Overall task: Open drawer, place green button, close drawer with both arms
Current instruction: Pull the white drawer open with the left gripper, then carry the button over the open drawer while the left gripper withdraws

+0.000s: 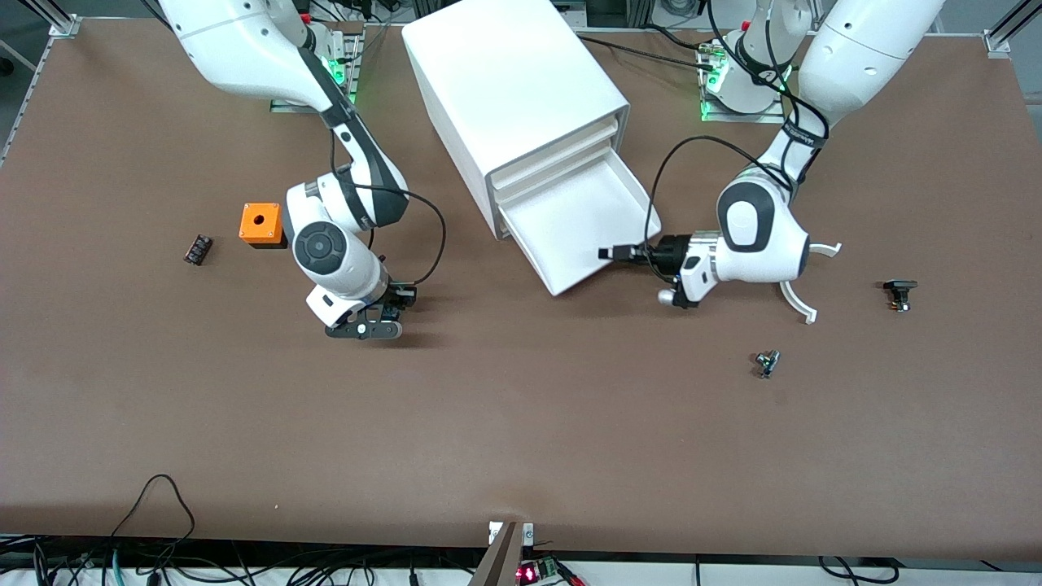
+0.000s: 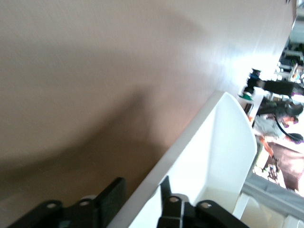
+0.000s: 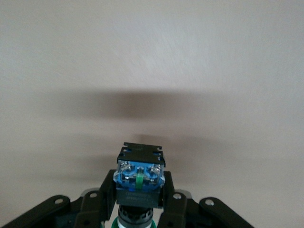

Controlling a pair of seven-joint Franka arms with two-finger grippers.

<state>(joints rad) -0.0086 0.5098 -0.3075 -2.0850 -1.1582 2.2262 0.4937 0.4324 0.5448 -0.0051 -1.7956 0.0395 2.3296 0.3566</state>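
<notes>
Gripping the button (image 3: 139, 179) in the clenched right gripper (image 1: 389, 310) and straddling the open drawer (image 1: 580, 224) wall with the left gripper (image 1: 620, 253), leaving placing and closing

My two arms (image 1: 757, 228) are glossy white with black bands at the joints and round white housings; the right one (image 1: 326, 248) carries a dark grey disc on its wrist housing. Thin black cables loop along both forearms. I see green lights glowing at each base. The fingers (image 3: 107, 192) are matt black, with small silver screws.
</notes>
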